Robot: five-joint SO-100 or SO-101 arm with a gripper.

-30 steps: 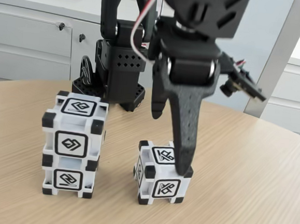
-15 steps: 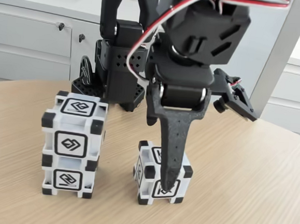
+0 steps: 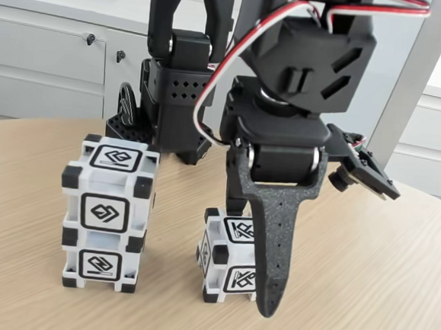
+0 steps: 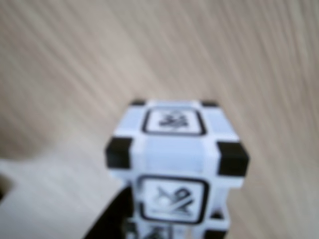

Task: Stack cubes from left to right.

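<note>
Fixed view: two cubes stacked at left on the table (image 3: 363, 298), a pale wood-grain laminate with fine streaks. Upper stacked cube (image 3: 111, 179) sits squarely on the lower stacked cube (image 3: 100, 259), faces aligned. Both are glossy white plastic with matte black corner blocks; each face carries a rounded black-framed square glyph.

Third cube (image 3: 225, 257) stands alone on the table to the right of the stack, well apart from it, same build. Its right front part is hidden behind the near finger (image 3: 271, 245).

Gripper (image 3: 253, 278): black printed plastic, grainy surface. The near finger is a long tapering blade, tip down at table level just in front of and beside the single cube's right front corner. The second finger is mostly hidden behind the cube and the arm body; only its upper part shows at the cube's far left. The jaws look spread to either side of the cube, not clamped on it, though the far contact cannot be confirmed. Red and white wires loop over the wrist housing.

Wrist view: blurred. The single cube (image 4: 174, 149) is seen from above, centred low in frame, top and one side glyph legible. A dark finger edge (image 4: 112, 219) sits at the cube's lower left, possibly touching.
</note>
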